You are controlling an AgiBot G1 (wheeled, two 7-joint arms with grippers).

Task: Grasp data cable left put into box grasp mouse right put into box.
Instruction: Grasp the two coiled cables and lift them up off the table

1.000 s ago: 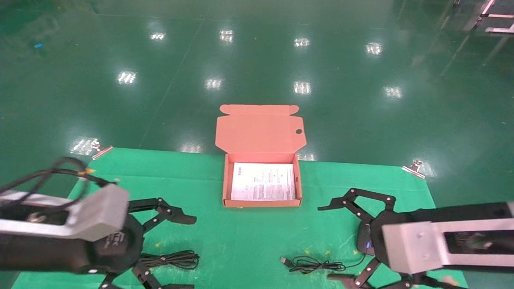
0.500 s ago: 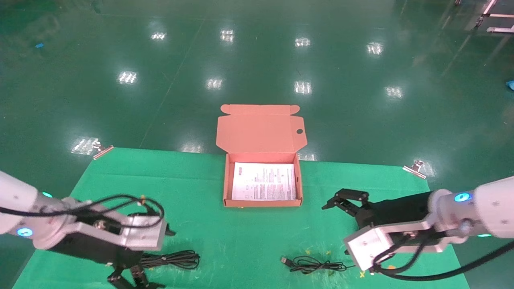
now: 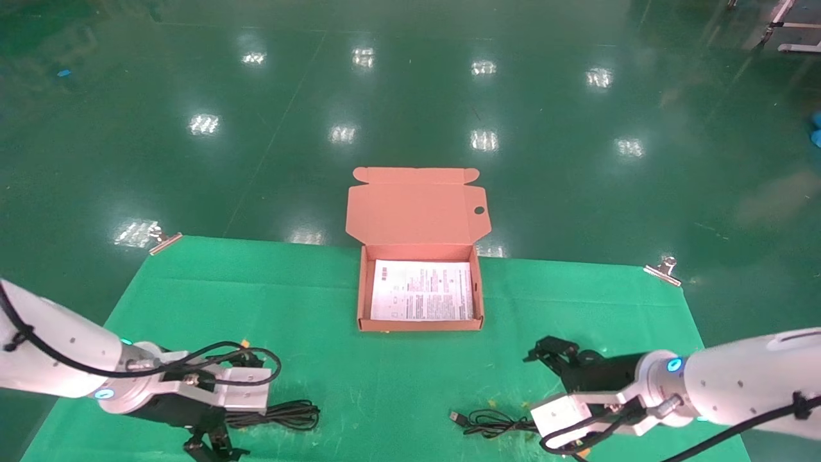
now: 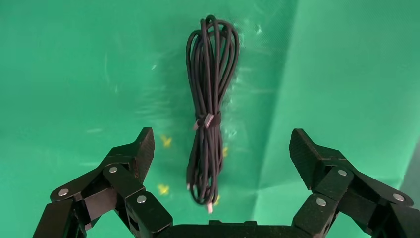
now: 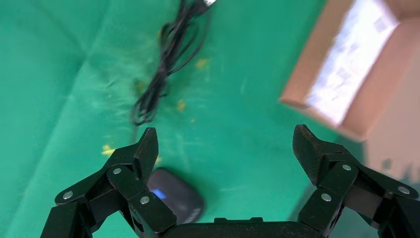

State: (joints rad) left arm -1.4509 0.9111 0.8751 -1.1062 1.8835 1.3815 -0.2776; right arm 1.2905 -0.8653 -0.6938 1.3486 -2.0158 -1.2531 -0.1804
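Note:
The data cable [image 3: 277, 415], a tied black bundle, lies on the green mat at the near left. It also shows in the left wrist view [image 4: 208, 106]. My left gripper [image 3: 213, 444] [image 4: 223, 138] is open, with the bundle on the mat well below its fingers and not touched. The mouse [image 5: 176, 196], black with a blue light, lies below one finger of my open right gripper [image 5: 225, 134]; in the head view my right gripper [image 3: 557, 354] and arm hide it. Its thin cord [image 3: 497, 423] [image 5: 167, 69] lies at the near middle. The box [image 3: 363, 292] [image 5: 366, 121] stands open, holding a white sheet.
The box's lid [image 3: 417, 205] stands open past the mat's far edge. Metal clips [image 3: 163, 240] [image 3: 664, 269] hold the mat's far corners. Beyond the mat is shiny green floor.
Both arms have dropped from high and close to the camera down towards the mat. The left gripper is now over the cable bundle, the right over the mouse. Cable, cord and box have not moved.

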